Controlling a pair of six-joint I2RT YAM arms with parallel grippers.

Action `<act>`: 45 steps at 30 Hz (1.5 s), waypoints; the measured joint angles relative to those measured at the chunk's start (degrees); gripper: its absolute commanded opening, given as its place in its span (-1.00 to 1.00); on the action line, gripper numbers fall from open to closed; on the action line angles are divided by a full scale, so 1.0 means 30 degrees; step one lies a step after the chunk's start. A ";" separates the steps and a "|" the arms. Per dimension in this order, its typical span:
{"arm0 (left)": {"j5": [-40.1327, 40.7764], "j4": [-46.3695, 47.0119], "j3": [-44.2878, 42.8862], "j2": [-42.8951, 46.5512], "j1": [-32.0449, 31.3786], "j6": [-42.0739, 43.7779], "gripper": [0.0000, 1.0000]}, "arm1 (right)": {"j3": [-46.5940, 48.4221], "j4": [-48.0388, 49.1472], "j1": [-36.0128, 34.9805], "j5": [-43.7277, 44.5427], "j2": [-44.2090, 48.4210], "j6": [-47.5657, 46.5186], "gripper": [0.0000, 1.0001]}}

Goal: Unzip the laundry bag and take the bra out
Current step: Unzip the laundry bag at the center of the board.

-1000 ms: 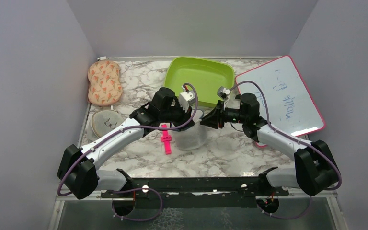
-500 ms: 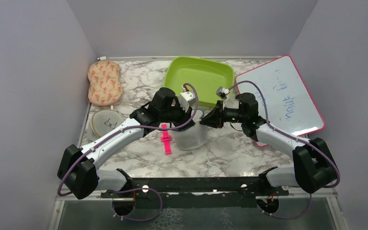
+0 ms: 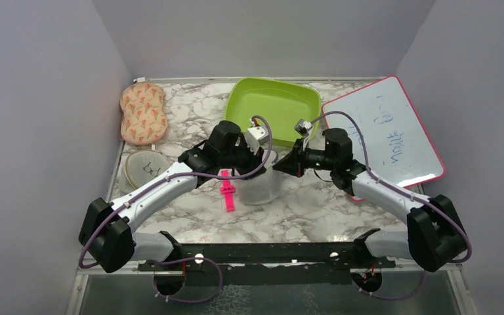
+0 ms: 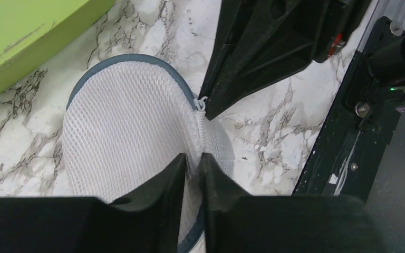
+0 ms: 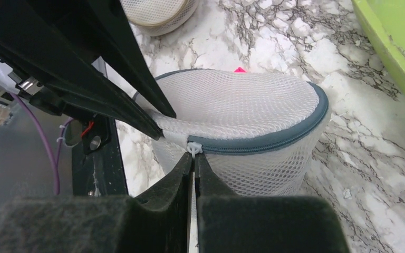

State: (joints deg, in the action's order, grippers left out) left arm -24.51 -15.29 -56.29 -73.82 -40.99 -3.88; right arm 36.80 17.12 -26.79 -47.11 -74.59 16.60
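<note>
The bag (image 3: 261, 186) stands on its edge in the middle of the marble worktop (image 3: 315, 205), its white mesh dome ringed by a dark zip rim (image 5: 290, 134). Both arms meet over its top and hide that part from the overhead camera. The left jaws are pressed together on a fold of mesh at the bag's upper seam. The right jaws, coming from the other side, pinch the small white zip pull (image 5: 192, 148). The two sets of jaws sit just beside each other, almost tip to tip. From the pull onward, the zip looks closed in the right wrist view.

A pink plastic piece (image 3: 227, 191) lies just left of the bag, partly under the left arm (image 3: 164, 180). A green tray (image 3: 277, 107) is near behind the bag. A whiteboard (image 3: 388, 134) lies to its right, with the right arm (image 3: 380, 190) crossing its near corner. A beige mesh case (image 3: 146, 168) and a patterned pad (image 3: 143, 113) are well to the bag's left.
</note>
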 measured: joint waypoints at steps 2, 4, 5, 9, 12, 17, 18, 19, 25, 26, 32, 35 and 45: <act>0.0204 -0.0204 -0.0007 0.0000 -0.0007 0.0146 -0.33 | 0.0102 -0.0554 -0.0393 0.0780 0.0517 -0.0197 -0.96; 0.0357 -0.0423 -0.0022 -0.0044 0.0000 0.0248 -0.20 | 0.0291 -0.0984 -0.0663 0.1348 0.0823 -0.0452 -0.96; 0.0444 -0.0510 -0.0029 -0.0102 -0.0007 0.0262 -0.17 | 0.0423 -0.1202 -0.0772 0.1559 0.0874 -0.0546 -0.96; 0.0699 -0.0772 -0.0066 -0.0466 -0.0117 0.0255 -0.27 | 0.0692 -0.1734 -0.0947 0.2222 0.0874 -0.0801 -0.96; 0.0911 -0.0787 -0.0109 -0.0794 -0.0350 0.0240 -0.34 | 0.0882 -0.2237 -0.1064 0.2543 0.0874 -0.1020 -0.96; 0.1275 -0.0816 -0.0379 -0.1260 -0.0532 0.0262 -0.33 | 0.1173 -0.2747 -0.1435 0.2892 0.0874 -0.1282 -0.96; 0.1348 -0.0809 -0.0452 -0.1319 -0.0546 0.0262 -0.33 | 0.1217 -0.2849 -0.1508 0.2965 0.0874 -0.1333 -0.96; 0.1435 -0.0801 -0.0517 -0.1377 -0.0561 0.0277 -0.33 | 0.1239 -0.2907 -0.1559 0.3009 0.0874 -0.1362 -0.96; 0.1989 -0.0758 -0.0852 -0.1545 -0.0772 0.0495 -1.00 | 0.1399 -0.3483 -0.1800 0.3308 0.0874 -0.1486 -0.97; 0.2055 -0.0772 -0.0867 -0.1545 -0.0816 0.0656 -1.00 | 0.1399 -0.3541 -0.1814 0.3366 0.0874 -0.1486 -0.97; 0.2324 -0.1042 -0.1071 -0.1545 -0.1144 0.2120 -1.00 | 0.1698 -0.4430 -0.1836 0.4029 0.0882 -0.1603 -0.97; 0.2324 -0.1166 -0.1071 -0.1523 -0.1231 0.3038 -1.00 | 0.1887 -0.4743 -0.1690 0.4379 0.0882 -0.1647 -0.97; 0.2280 -0.1428 -0.1056 -0.1056 -0.1421 0.4575 -1.00 | 0.2018 -0.4262 0.0546 0.4546 -0.0160 -0.1588 -0.97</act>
State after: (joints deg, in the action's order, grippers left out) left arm -17.67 -19.57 -59.46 -76.99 -45.25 9.85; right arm 42.85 4.34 -25.15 -33.47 -75.07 11.84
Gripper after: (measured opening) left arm 0.014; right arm 0.017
